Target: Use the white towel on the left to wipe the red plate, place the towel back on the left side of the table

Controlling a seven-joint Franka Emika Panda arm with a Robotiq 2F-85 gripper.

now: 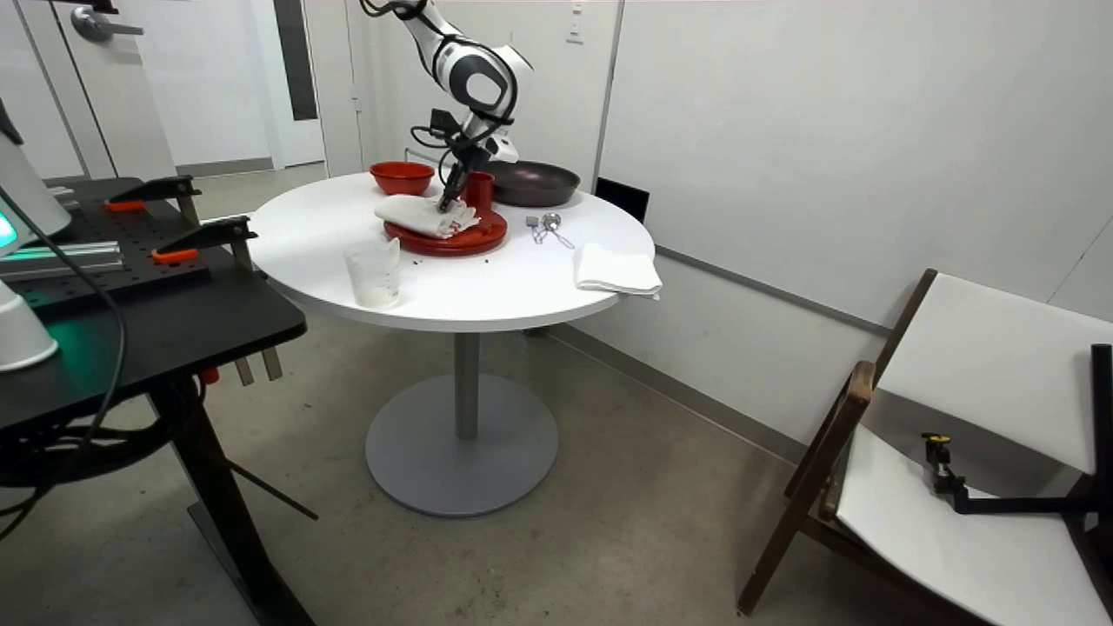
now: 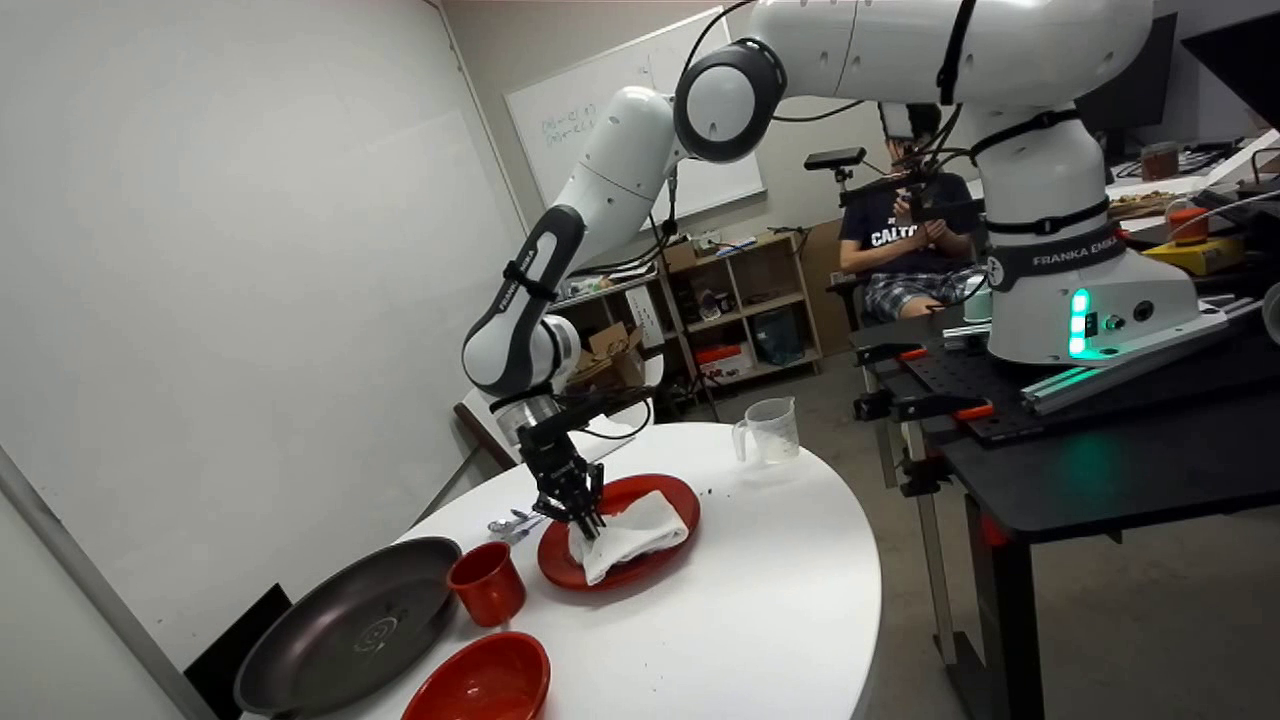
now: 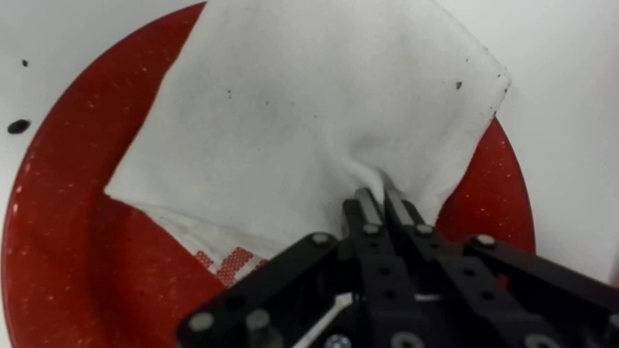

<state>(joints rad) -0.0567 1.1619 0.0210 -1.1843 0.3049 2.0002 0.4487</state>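
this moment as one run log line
gripper: pinching white towel | towel: lying on red plate, overhanging rim | towel return: pending

In an exterior view, I look down from well back at the round table and the floor beneath. In an exterior view, nearer and tilted, I look past the black frying pan across that table toward the Franka base. Both share the table and arm. My wrist view looks steeply down, close over the white towel and red plate.
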